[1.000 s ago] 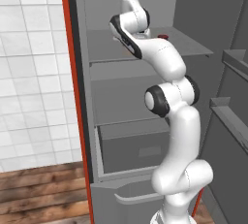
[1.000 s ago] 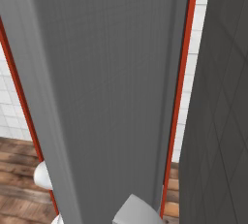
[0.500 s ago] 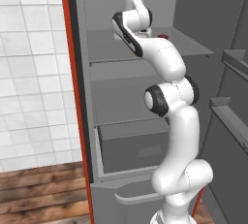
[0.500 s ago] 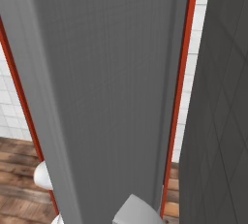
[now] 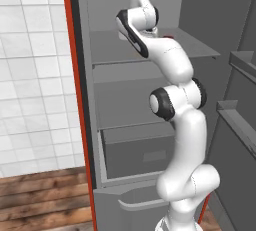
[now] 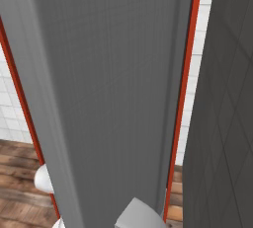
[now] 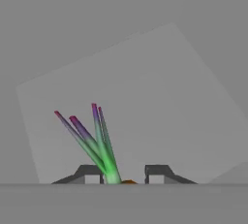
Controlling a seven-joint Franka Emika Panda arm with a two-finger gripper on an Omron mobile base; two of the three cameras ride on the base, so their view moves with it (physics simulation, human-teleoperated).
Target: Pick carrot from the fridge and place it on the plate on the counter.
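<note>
In the hand view my gripper point(image 7: 123, 173) is shut on the carrot point(image 7: 127, 182). Just a sliver of its orange top shows between the two dark fingertips point(image 7: 89, 171). Its green stems with purple tips point(image 7: 99, 140) fan upward beside the left one. Behind the carrot lies a flat grey fridge shelf point(image 7: 145, 102), some way off. In the left base view the arm reaches high into the open fridge point(image 5: 130, 100), and the hand sits over the upper shelf point(image 5: 197, 45), tucked behind the forearm. The plate and the counter are out of view.
A red can point(image 5: 168, 37) peeks out on the upper shelf right behind the arm. Below are a lower shelf and a grey drawer point(image 5: 140, 150). The fridge's red-orange side edge point(image 5: 75, 100) stands left. The open grey door point(image 6: 113, 74) blocks the right base view.
The wrist and hand have risen a little and shifted slightly right inside the upper fridge compartment. The base and the rest of the scene have stayed put.
</note>
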